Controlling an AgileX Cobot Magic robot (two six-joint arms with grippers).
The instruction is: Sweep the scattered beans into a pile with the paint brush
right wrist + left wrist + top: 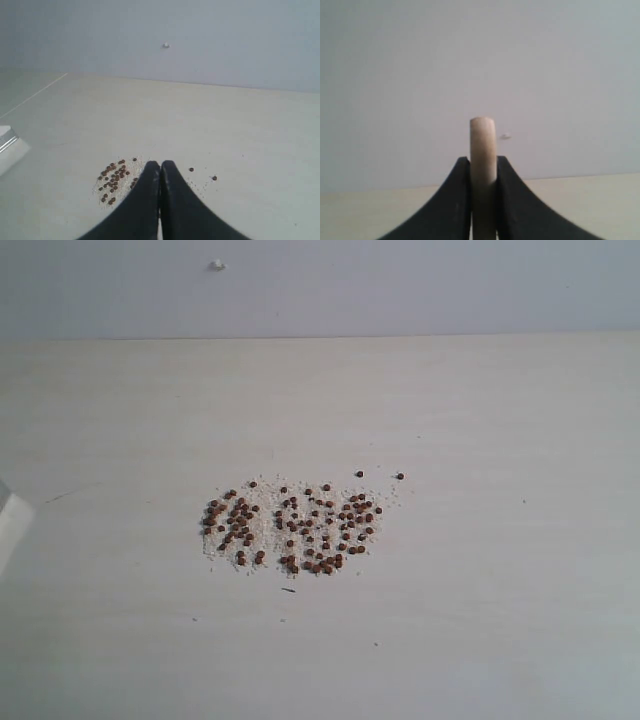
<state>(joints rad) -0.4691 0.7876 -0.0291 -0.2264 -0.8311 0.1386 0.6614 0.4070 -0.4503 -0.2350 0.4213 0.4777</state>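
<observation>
The beans (290,525) lie in a loose, wide patch with whitish crumbs on the pale table (480,420). Two stray beans (400,476) sit just beyond its far right. My left gripper (482,162) is shut on the pale wooden handle of the paint brush (482,142), whose rounded end sticks up between the fingers. The brush's silver ferrule and white bristles (9,147) show only at the left edge, well apart from the beans (112,181). My right gripper (160,165) is shut and holds nothing, hovering near the patch and hiding part of it. Neither gripper shows in the exterior view.
A plain grey wall rises behind the table's back edge, with a small white knob (217,264) on it. A thin dark sliver (288,589) lies just in front of the beans. Bare tabletop surrounds the patch on all sides.
</observation>
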